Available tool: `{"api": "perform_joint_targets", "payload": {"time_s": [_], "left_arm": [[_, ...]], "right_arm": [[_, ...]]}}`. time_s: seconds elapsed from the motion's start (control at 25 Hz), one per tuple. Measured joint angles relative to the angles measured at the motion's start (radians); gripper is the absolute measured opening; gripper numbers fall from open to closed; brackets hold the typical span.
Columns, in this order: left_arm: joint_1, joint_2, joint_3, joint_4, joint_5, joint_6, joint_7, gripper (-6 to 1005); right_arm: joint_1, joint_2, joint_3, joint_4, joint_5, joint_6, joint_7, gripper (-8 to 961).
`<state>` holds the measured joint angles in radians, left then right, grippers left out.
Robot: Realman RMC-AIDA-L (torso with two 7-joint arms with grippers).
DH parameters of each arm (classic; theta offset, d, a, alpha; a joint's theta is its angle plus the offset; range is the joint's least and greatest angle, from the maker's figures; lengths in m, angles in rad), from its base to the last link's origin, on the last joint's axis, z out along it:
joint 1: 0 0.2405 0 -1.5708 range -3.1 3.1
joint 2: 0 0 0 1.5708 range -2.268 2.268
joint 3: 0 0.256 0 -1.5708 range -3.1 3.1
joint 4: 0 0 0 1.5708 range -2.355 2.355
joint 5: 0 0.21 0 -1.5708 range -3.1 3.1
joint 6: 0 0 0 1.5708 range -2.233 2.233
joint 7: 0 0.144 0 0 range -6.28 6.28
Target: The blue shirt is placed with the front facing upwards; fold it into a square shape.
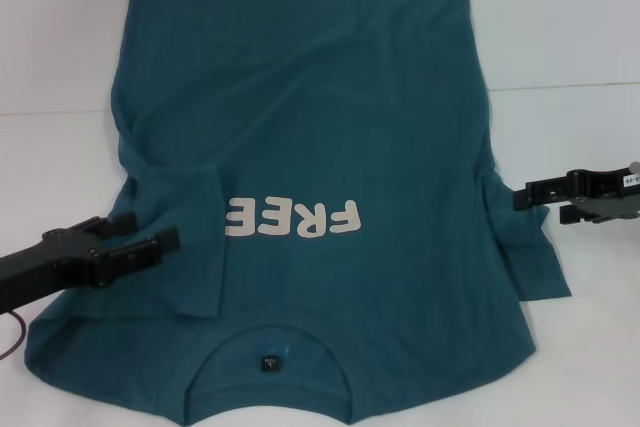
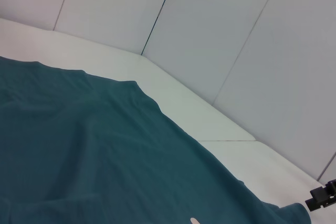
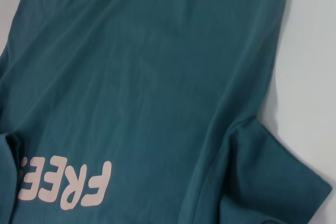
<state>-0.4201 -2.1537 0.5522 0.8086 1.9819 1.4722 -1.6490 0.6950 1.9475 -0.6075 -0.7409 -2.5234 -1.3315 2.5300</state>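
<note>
Across the white table [image 1: 580, 37] the blue shirt [image 1: 300, 117] lies flat, front up, collar [image 1: 270, 362] at 6 o'clock nearest the robot and hem at 12 o'clock far side. Off-white "FREE" print [image 1: 292, 217] sits mid-chest, reading upside down from the head camera; a small dark neck tag [image 1: 268, 363] shows inside the collar. Robot-left sleeve [image 1: 180, 237] is folded inward over the chest, its edge touching the last letter of the print. Robot-right sleeve [image 1: 525, 247] lies spread out on the table toward 4 o'clock. Left gripper [image 1: 135, 235] comes in from 8 o'clock, low over the folded sleeve, fingers apart, nothing visibly between them. Right gripper [image 1: 522, 197] sits at 3 o'clock just beside the shirt's right edge above the spread sleeve; fingers point toward the fabric, cannot tell if apart or together. Left wrist camera shows shirt fabric [image 2: 94, 150], table, wall panels [image 2: 220, 40] and the other arm's gripper tip [image 2: 321, 196] far off. Right wrist camera shows the print [image 3: 65, 184] and the spread sleeve [image 3: 273, 182], mild wrinkles in the body.
</note>
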Motion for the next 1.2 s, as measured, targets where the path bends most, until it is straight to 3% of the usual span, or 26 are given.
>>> {"api": "perform_joint_targets", "payload": {"time_s": [1.2], "left_arm": [[0.009,-0.001,-0.002,0.008,0.000,0.024,-0.003,892]], "right_arm": [[-0.008,0.004,0.004,0.000,0.000,0.001,-0.010,912]]}}
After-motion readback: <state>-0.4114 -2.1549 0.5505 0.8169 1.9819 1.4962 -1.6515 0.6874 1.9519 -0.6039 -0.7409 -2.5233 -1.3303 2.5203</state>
